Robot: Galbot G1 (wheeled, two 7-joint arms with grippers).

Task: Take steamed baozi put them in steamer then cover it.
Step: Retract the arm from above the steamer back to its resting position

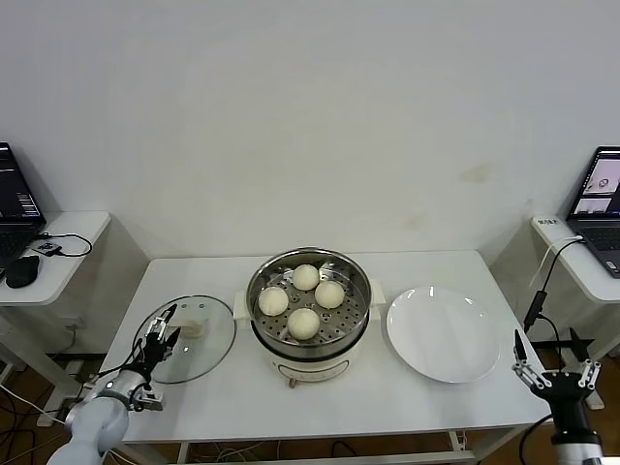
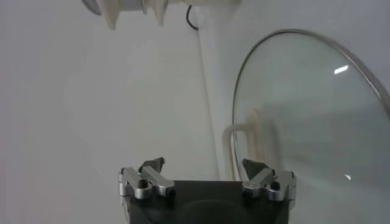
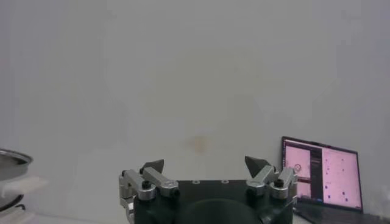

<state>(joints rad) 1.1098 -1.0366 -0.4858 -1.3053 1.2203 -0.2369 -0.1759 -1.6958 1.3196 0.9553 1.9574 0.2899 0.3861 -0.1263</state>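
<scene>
A white desk (image 1: 320, 402) is set against a plain white wall (image 1: 310, 116). The steamer (image 1: 309, 315) is placed at the desk's middle, uncovered, with four steamed baozi (image 1: 304, 323) seated on its perforated tray. The cover (image 1: 194, 338) is laid flat near the desk's left edge, handle upward. A white plate (image 1: 443, 334) is positioned toward the right edge, just beside the steamer. The left claw (image 1: 161, 327) is held spread over the cover's rim, nothing pinched. The right claw (image 1: 552, 360) is held spread beyond the desk's right edge, nothing held. Side tables carrying laptops (image 1: 601, 208) are noted at both sides of the room.
</scene>
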